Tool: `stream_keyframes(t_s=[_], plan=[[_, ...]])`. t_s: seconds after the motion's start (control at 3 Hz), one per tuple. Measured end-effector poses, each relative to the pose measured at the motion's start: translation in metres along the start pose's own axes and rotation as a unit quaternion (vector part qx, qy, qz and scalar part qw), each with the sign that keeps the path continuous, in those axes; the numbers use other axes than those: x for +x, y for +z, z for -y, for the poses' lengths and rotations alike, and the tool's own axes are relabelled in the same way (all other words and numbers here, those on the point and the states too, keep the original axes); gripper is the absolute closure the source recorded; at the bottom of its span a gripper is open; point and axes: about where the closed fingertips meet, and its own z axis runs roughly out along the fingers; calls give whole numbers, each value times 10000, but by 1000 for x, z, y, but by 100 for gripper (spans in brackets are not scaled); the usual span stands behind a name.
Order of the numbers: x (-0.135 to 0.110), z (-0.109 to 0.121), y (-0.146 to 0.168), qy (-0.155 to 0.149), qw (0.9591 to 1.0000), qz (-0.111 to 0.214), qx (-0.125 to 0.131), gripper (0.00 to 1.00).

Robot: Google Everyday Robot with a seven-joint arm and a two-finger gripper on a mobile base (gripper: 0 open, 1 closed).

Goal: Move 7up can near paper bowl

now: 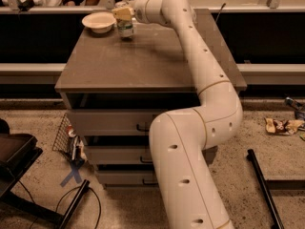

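The white arm (200, 61) rises from 6 o'clock, bends at the right, and reaches across to the far left of the scene. Under it is the drawer cabinet, whose brown top (143, 61) carries both task things. The paper bowl (99, 21) sits upright near the top's 11 o'clock corner. The 7up can (126, 28) stands upright just beside it, at about the bowl's 4 o'clock, with a narrow strip of bare top between them. The gripper (123, 13) is over the can, its jaws opening around the can's upper part.

The can looks close enough to the bowl already, so the step in hand is the set-down; whether the base is fully on the top I cannot tell. To do it well, spread the jaws no wider than needed, since the bowl's flared rim is close at 10 o'clock; lift vertically before pulling back toward 3 o'clock, so nothing drags the can over.
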Motion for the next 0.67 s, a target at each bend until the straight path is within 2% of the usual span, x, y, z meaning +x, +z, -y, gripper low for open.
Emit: stream_keyframes(t_s=[0.67], plan=[[3, -4, 6, 10, 10000, -19, -38, 17]])
